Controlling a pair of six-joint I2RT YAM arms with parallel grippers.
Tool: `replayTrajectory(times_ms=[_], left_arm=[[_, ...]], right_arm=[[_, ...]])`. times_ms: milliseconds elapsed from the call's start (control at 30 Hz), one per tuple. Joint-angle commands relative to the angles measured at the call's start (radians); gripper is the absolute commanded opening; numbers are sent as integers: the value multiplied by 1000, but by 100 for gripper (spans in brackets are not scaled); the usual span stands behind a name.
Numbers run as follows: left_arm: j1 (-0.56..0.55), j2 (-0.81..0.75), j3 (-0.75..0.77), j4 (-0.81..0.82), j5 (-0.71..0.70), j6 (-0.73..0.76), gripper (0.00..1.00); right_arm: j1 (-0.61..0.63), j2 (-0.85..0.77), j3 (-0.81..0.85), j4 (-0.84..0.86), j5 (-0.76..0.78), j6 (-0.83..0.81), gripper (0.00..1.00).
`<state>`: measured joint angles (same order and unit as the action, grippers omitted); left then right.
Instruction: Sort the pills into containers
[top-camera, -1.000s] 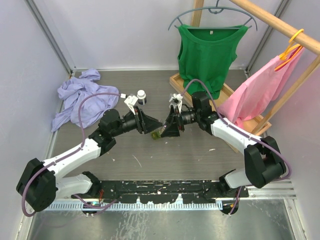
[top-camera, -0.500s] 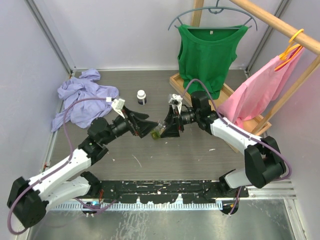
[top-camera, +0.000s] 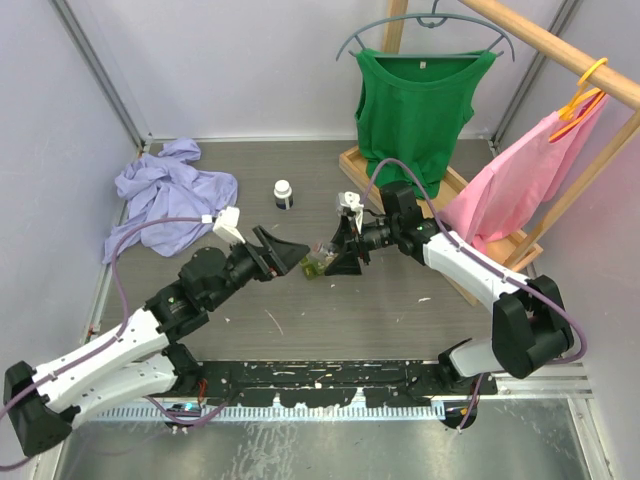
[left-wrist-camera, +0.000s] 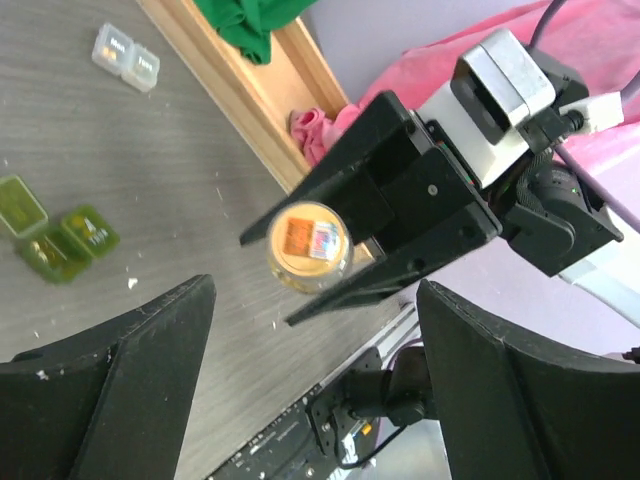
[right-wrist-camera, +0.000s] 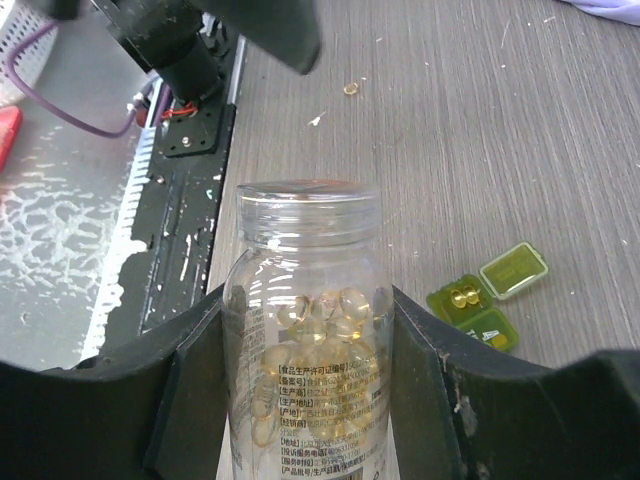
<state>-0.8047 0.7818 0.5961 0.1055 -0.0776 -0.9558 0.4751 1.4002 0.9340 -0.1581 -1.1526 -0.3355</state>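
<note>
Arm bases sit at the near edge of the worktop (top-camera: 400, 330), both arms reaching inward toward its middle. Left pincer (top-camera: 290, 256): fingers spread wide, nothing between them, off the surface and aimed at the right one. Right pincer (top-camera: 338, 255): clamped on the sides of a clear pill bottle (right-wrist-camera: 308, 330), which is part full of yellow capsules (right-wrist-camera: 320, 310) and has a printed label low on its body. Bottle is held clear of the worktop, its far end pointing toward the left pincer; from the left wrist its round end shows face-on between the black fingers.

Olive green case (right-wrist-camera: 470, 300) lies on the worktop below, between the two pincers, with one lid flipped open. One compartment shows a few yellow capsules. Small yellow speck (right-wrist-camera: 350, 89) lies loose on the worktop further on; cannot tell whether it is a pill.

Clear case (left-wrist-camera: 125, 57) lies flat well apart from the green one, near the wooden rack base (left-wrist-camera: 250, 100).

Further back: small white bottle (top-camera: 284, 193) with a dark label, upright. Lavender cloth (top-camera: 165, 195) is heaped far left. Green top (top-camera: 415, 110) and pink garment (top-camera: 510, 180) hang on the rack.
</note>
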Motion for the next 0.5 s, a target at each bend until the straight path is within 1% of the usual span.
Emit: replayTrajectory(times_ms=[0, 67, 200, 367, 467], left_arm=[[-135, 34, 164, -194, -331, -67, 83], [-144, 85, 209, -248, -339, -124, 79], [-145, 184, 251, -269, -315, -202, 76], [-155, 251, 291, -262, -308, -227, 74], [-158, 280, 300, -248, -306, -244, 71]], right_arm=[[3, -45, 51, -42, 39, -97, 1], [3, -43, 53, -49, 46, -107, 1], [4, -46, 55, -56, 52, -114, 1], [4, -45, 58, -61, 56, -118, 1], [4, -44, 58, -62, 53, -121, 1]])
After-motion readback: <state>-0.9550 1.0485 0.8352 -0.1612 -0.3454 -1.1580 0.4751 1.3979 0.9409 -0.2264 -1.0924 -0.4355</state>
